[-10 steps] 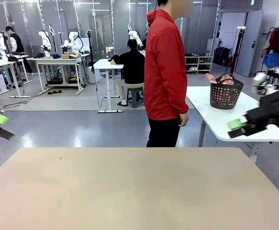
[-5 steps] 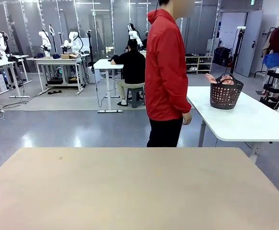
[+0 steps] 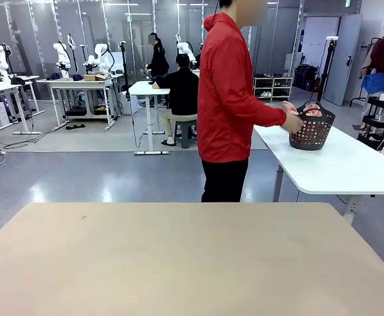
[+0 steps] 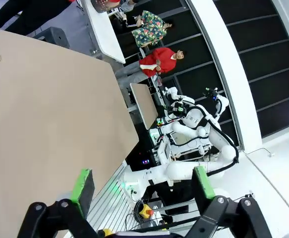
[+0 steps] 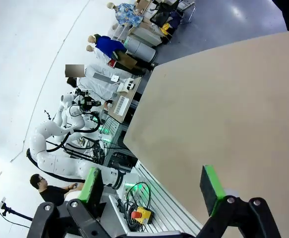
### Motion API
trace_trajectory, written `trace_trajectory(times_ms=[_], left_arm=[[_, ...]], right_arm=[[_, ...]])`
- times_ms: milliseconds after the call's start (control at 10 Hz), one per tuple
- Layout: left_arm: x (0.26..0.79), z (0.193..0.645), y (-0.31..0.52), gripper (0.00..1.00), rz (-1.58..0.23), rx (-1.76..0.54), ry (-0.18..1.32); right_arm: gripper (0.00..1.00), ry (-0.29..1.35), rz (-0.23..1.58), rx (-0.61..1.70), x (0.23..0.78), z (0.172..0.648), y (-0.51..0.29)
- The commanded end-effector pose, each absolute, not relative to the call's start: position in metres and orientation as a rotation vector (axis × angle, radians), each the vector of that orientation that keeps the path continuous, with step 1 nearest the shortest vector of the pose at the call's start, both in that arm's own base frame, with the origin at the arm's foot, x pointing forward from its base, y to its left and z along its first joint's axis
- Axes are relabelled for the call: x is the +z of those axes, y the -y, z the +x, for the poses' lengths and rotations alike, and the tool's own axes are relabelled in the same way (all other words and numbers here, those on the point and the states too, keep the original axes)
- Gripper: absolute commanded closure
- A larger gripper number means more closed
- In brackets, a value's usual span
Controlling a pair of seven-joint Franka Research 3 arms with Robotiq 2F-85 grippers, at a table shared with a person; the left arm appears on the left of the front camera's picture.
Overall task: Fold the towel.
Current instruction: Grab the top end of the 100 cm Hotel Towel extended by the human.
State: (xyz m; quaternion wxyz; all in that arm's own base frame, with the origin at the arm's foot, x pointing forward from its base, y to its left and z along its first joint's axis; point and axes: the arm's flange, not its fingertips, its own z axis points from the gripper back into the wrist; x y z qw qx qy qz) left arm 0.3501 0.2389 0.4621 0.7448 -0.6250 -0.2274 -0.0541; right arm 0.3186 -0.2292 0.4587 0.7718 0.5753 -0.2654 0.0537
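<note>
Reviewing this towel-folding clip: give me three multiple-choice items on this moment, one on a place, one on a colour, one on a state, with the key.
1. Where does the dark basket stand?
A. on the tan table
B. on the floor
C. on the white side table

2. What colour is the jacket of the person reaching for the basket?
A. blue
B. red
C. green

3. How do the left gripper and right gripper stand?
A. both open, holding nothing
B. both shut
C. left shut on a cloth

Key:
1 C, the basket sits on the white top, with the person's hand at its rim.
2 B, the jacket is plainly red.
3 A, each gripper's green pads stand wide apart with nothing between them.
</note>
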Motion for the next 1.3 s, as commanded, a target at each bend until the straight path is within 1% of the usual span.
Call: trace_trajectory(times_ms=[0, 1200], left_arm=[[0.4633, 0.3495, -0.238, 0.0, -1.377, -0.136, 0.496], [0.4633, 0.3495, -0.238, 0.0, -1.377, -0.136, 0.496]], right_arm=[[0.0, 0.585, 1.266, 0.123, 0.4588, 0.3184, 0.2306], [0.0, 0.585, 1.266, 0.123, 0.4588, 0.3184, 0.2306]])
